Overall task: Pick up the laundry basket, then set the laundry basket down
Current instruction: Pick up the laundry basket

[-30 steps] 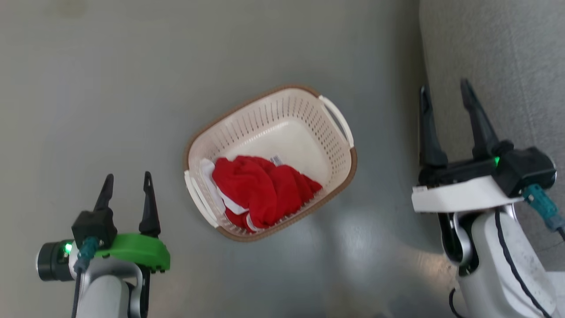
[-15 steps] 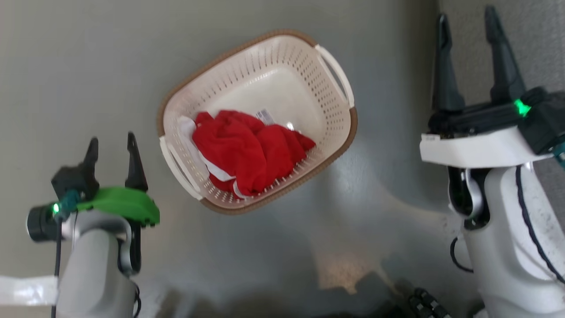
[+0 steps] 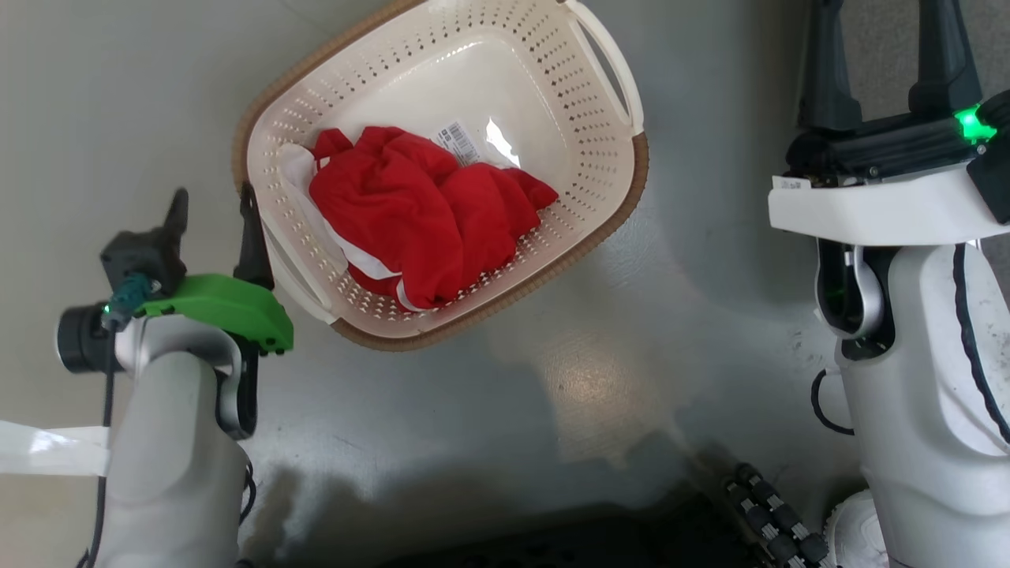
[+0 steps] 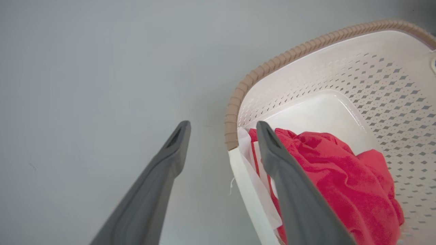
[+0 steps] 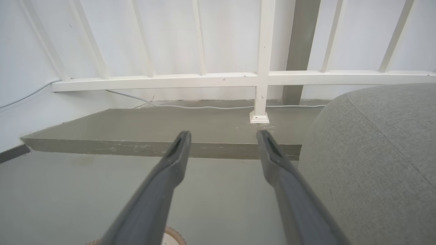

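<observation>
Head view: the laundry basket (image 3: 588, 102) stands on the grey floor (image 3: 118, 95), a red garment (image 3: 410, 205) bunched inside. The left gripper (image 3: 215, 197), spread and empty, sits just beside its left end; the right gripper (image 3: 884, 47), also spread and empty, is well apart. Left wrist view: the basket's rim shows between the fingers. Right wrist view: empty fingers point past a grey cushion (image 5: 374, 153)

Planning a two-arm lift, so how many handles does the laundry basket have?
2. One handle is at the laundry basket's upper-right end in the head view; the other is at its lower-left end, beside the left gripper.
</observation>
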